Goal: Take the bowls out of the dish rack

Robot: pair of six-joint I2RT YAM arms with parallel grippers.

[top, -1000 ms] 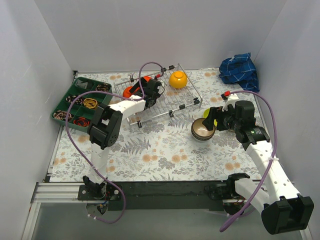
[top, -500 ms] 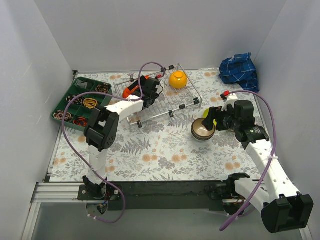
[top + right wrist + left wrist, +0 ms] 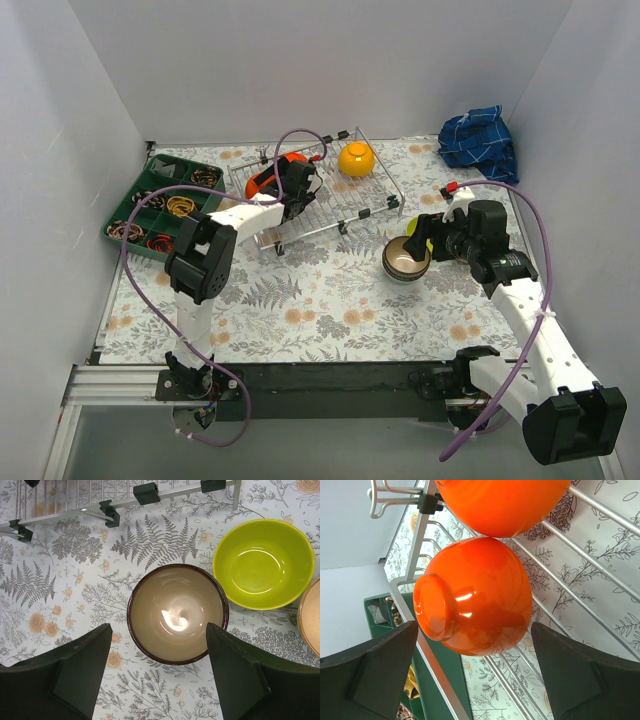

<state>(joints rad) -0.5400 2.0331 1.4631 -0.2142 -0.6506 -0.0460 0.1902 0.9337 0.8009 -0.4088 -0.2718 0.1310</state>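
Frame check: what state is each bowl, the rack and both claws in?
Silver wire dish rack: holding bowls.
Glossy orange bowl: on its side, racked.
Yellow round bowl: racked.
Brown ceramic bowl: upright on table.
Lime-green bowl: upright on table.
Left claw: open, straddling orange bowl.
Right claw: open, over brown bowl.

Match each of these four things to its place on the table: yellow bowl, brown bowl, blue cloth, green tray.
Things:
1. yellow bowl
2. brown bowl
3. blue cloth
4. green tray

Places:
A. far right corner of the table
B. in the dish rack
C. far left side of the table
D. on the table, below the open right gripper

Pairs: 1-B, 2-D, 3-A, 4-C
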